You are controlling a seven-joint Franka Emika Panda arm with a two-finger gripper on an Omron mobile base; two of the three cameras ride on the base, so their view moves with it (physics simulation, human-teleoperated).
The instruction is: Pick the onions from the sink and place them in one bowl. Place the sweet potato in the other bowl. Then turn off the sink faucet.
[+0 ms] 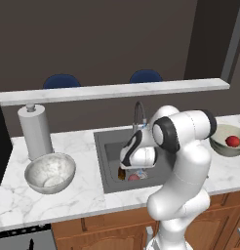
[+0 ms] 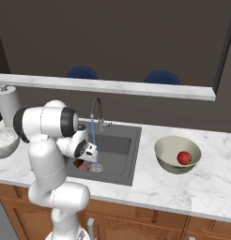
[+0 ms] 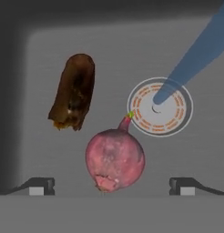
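Here the gripper [image 3: 111, 185] hangs wide open straddling the onion [image 3: 114, 159], potato [image 3: 73, 92] beyond-left, ready to close.

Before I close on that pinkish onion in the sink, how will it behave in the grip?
The onion is round, so it may roll sideways if a jaw nudges it first. Water falls on the drain beside it, so its skin may be wet and slippery. It looks firm, and the open jaws straddle it.

A paper towel roll [image 1: 35, 131] stands on the marble counter [image 1: 83, 188]; two blue chairs [image 1: 61, 81] behind.
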